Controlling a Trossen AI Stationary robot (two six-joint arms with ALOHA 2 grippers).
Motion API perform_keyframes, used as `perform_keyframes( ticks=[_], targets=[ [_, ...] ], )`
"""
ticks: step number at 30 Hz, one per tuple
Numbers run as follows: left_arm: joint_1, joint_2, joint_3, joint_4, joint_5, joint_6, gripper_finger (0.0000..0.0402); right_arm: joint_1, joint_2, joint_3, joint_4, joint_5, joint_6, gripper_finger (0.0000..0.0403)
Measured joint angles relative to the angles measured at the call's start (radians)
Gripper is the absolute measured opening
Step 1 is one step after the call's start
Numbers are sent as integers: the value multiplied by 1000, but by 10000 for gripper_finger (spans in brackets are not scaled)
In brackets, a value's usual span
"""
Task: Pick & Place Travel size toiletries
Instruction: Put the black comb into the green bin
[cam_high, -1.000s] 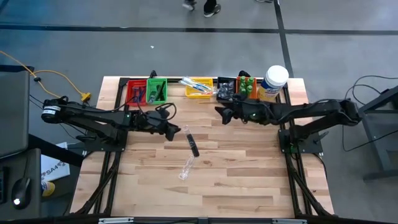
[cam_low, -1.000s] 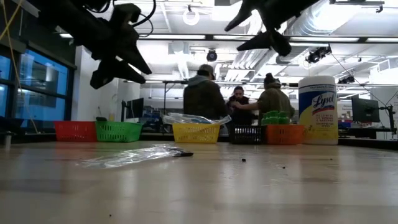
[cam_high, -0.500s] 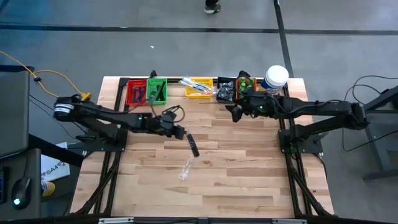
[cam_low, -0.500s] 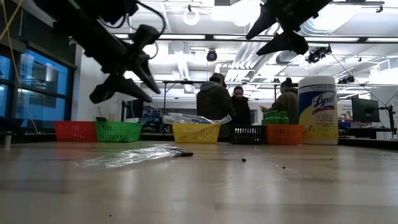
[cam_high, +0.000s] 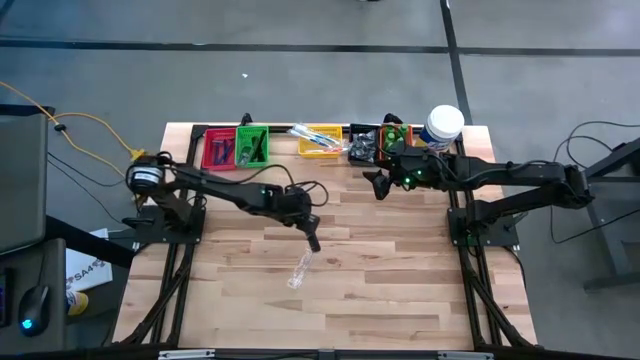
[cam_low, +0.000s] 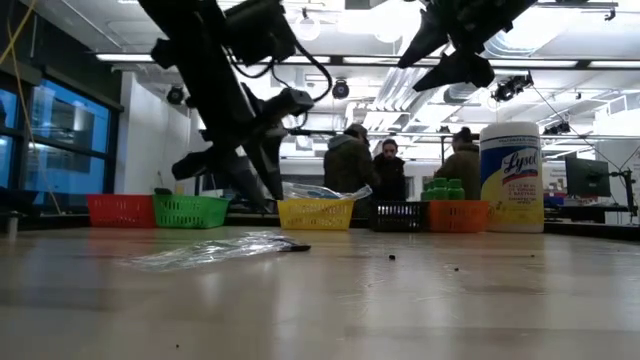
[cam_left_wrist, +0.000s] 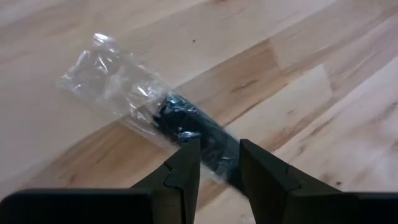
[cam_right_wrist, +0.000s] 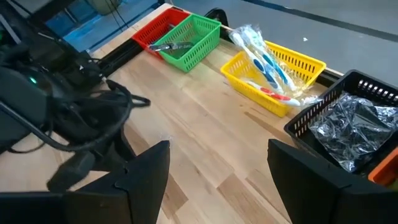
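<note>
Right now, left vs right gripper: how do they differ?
The left gripper hangs low over mid-table, fingers straddling the black clear-wrapped item; the right gripper hovers high near the black bin, over bare wood. The left's gap is narrow, the right's wide. Both are open, holding nothing.

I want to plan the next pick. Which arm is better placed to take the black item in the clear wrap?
Left. The left gripper is open right above the black wrapped item, fingers on either side. The right gripper is far off, near the bins.
</note>
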Motion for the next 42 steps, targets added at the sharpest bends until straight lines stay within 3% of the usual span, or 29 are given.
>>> perform_keyframes(
  ticks=[9, 20, 26, 31, 42],
  targets=[
    [0, 79, 13, -40, -5, 19, 108, 8, 0, 0, -28, -107, 73, 258],
    [0, 82, 12, -46, -24, 48, 108, 126, 34, 1, -96, -126, 263, 258],
    [0, 82, 10, -58, -36, 76, 108, 205, 155, 0, -51, -126, 380, 258],
    [0, 82, -15, -48, -53, 76, 108, 264, 284, 0, 95, -126, 502, 258],
    [0, 78, -58, -15, -74, 125, 108, 291, 534, 1, 337, -163, 719, 258]
  ],
)
